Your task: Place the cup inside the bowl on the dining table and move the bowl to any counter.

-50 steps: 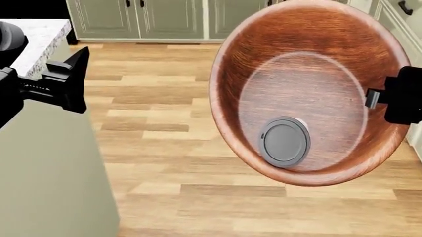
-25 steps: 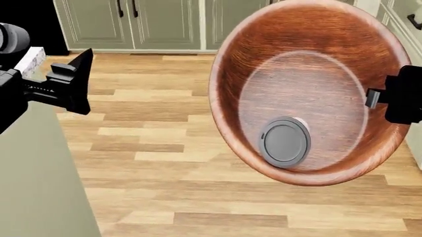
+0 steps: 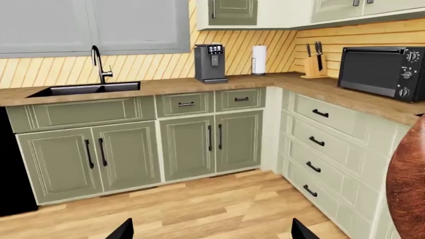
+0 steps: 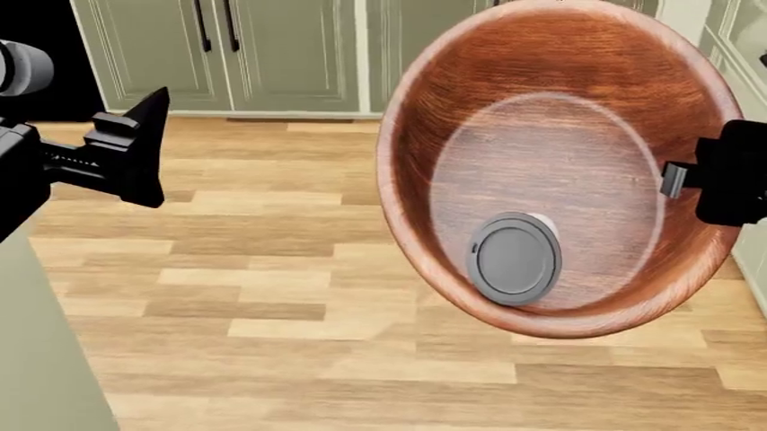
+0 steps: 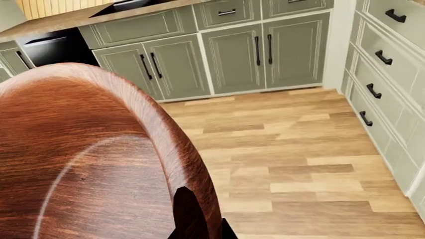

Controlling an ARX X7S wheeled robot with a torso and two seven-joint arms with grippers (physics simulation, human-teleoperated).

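At left in the head view we see the left pincer [image 4: 132, 148] spread and holding nothing, above the wood floor [image 4: 276, 296]. To its right, the bowl [image 4: 540, 135] hangs in the air, tilted toward us: deep reddish-brown wood, visible grain, thick rounded rim, flat round base. The cup [image 4: 515, 259] lies inside on the near wall, showing its round dark grey lid. At far right, the right pincer [image 5: 197, 219] pinches the bowl's rim.
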